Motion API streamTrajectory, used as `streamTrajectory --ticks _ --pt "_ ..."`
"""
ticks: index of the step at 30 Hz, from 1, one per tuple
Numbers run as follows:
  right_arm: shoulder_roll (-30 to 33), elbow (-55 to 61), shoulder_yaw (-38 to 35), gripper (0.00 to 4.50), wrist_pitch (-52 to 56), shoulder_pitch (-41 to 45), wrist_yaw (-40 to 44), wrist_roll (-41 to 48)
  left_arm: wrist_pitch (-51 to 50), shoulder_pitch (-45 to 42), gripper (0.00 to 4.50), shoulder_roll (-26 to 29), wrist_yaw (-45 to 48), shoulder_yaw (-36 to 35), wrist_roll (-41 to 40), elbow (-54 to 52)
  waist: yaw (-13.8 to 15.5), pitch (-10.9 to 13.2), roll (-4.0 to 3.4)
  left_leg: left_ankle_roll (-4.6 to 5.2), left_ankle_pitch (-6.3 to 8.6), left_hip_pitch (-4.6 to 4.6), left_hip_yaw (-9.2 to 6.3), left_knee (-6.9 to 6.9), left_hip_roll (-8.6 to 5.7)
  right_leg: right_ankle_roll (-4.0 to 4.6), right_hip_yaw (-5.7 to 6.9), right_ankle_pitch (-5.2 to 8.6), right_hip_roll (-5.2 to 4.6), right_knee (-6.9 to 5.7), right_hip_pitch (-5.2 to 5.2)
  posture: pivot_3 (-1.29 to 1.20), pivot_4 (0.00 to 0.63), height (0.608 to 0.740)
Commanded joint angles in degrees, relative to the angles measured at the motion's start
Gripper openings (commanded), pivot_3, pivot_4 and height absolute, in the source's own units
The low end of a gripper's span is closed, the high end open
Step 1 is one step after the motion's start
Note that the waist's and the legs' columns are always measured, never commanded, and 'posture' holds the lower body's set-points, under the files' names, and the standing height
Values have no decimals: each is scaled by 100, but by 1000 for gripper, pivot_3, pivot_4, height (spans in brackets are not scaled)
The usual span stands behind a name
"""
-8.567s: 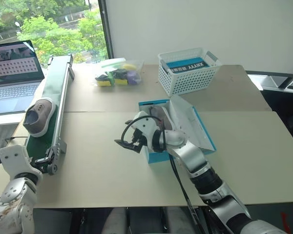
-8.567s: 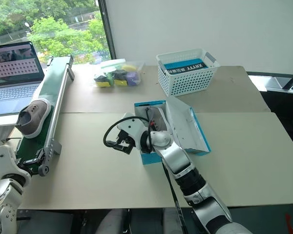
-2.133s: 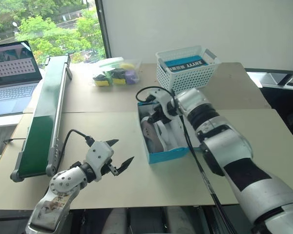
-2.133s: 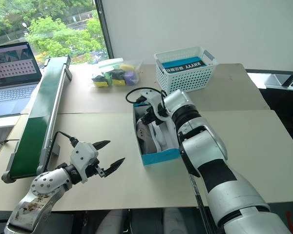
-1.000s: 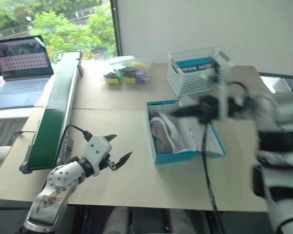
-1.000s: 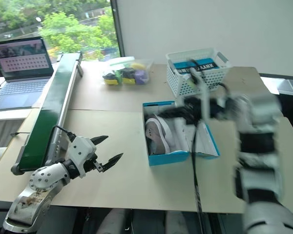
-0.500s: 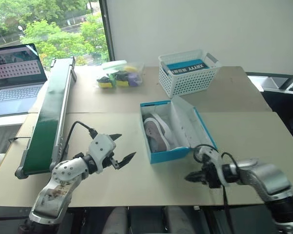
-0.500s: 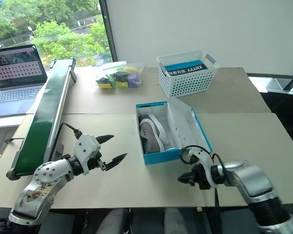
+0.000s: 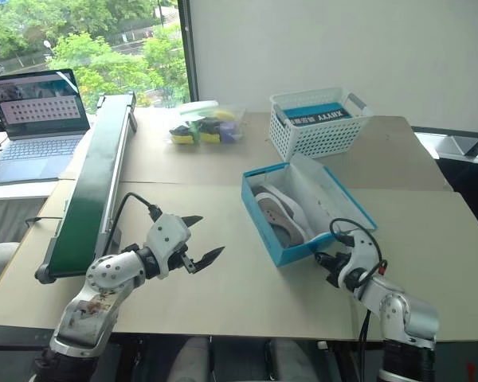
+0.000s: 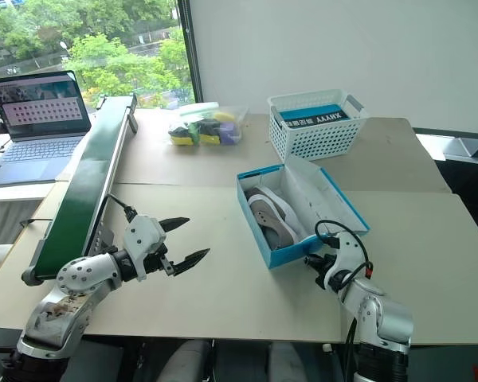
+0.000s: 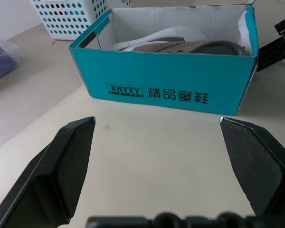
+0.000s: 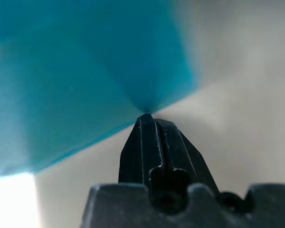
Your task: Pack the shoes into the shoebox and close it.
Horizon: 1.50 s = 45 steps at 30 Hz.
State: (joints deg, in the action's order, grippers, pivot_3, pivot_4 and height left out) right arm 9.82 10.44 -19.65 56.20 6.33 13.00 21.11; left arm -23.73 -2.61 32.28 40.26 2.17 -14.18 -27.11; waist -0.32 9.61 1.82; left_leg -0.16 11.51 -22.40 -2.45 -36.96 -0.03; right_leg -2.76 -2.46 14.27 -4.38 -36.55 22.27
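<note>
**Shoes boxed, lid open**

Lying inside the shoebox (image 9: 280, 243), mid-table: grey shoes (image 9: 279, 219), on their sides along one wall; white lining bare beside them. Lid (image 9: 334, 195) folded back, so not yet closed. Tucked against the shoebox's near corner, fingers pressed together: right gripper (image 9: 322, 259), probably set to lift the lid. Left of the shoebox, spread wide and empty: left gripper (image 9: 202, 237). Beyond the shoebox: white basket (image 9: 319, 135) holding a blue packet.

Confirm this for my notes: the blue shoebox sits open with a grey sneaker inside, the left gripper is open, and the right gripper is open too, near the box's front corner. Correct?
Not quite. The right gripper is shut, its fingers pressed together in the right wrist view. The rest holds: the shoebox is open with a grey sneaker inside, and the left gripper is open.
</note>
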Motion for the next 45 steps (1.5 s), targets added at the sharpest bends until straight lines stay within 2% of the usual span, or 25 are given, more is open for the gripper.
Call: streamTrajectory --ticks 1,6,13,17,23,28,32,35,40,45 --pt "141 -338 -220 19 -403 -173 -411 -299 117 -107 4500 58 82 -34 -68 -25 3 -1 1 0 0 1 -2 1 2 3 1 2 0 3 -2 0 150 739" --pt "198 -189 178 19 -427 -80 -189 -75 141 -93 4500 68 101 -63 -39 -13 -22 -1 1 0 0 0 -1 4 6 8 0 5 0 8 -1 0 150 739" --pt "295 -909 -201 19 -1101 325 -747 -311 165 20 4500 68 54 -116 -24 -91 -73 -1 0 0 0 -1 3 15 11 5 -2 -3 2 26 2 0 150 739" --pt "198 -979 -115 19 -1435 392 -828 -242 178 70 4500 70 39 -128 -16 -124 -25 0 -1 1 0 -9 -1 16 9 4 2 -3 0 36 1 0 150 739" --pt "236 -405 988 19 -1602 351 -38 -231 179 93 4500 84 26 -180 -13 -122 -107 2 -5 8 5 -37 3 26 9 22 -2 -16 2 38 34 0 150 739" --pt "121 -96 1326 19 -1519 586 363 65 152 67 4500 87 20 -186 -19 -107 -200 4 -8 9 4 -82 6 32 4 46 -7 -31 8 19 94 0 150 739" --pt "152 120 1535 19 -1345 639 605 197 121 63 4500 92 -2 -187 -11 -122 -209 4 -9 9 5 -82 5 32 2 45 -7 -31 7 19 94 0 150 739" --pt "161 36 1432 19 -1436 604 439 87 107 68 4500 100 -19 -208 -16 -142 -200 4 -9 9 5 -81 5 32 1 45 -7 -31 6 20 93 0 150 739" --pt "189 -459 1076 19 -1681 574 -356 -399 104 103 4500 119 -42 -224 -26 -180 -152 4 -9 8 4 -83 4 32 -2 44 -5 -31 4 21 93 0 150 739" --pt "-431 -388 485 19 -1777 431 -1446 -518 98 143 4500 140 -55 -214 -41 -242 -150 5 -10 8 4 -84 4 32 0 45 -6 -31 6 15 97 0 150 739"
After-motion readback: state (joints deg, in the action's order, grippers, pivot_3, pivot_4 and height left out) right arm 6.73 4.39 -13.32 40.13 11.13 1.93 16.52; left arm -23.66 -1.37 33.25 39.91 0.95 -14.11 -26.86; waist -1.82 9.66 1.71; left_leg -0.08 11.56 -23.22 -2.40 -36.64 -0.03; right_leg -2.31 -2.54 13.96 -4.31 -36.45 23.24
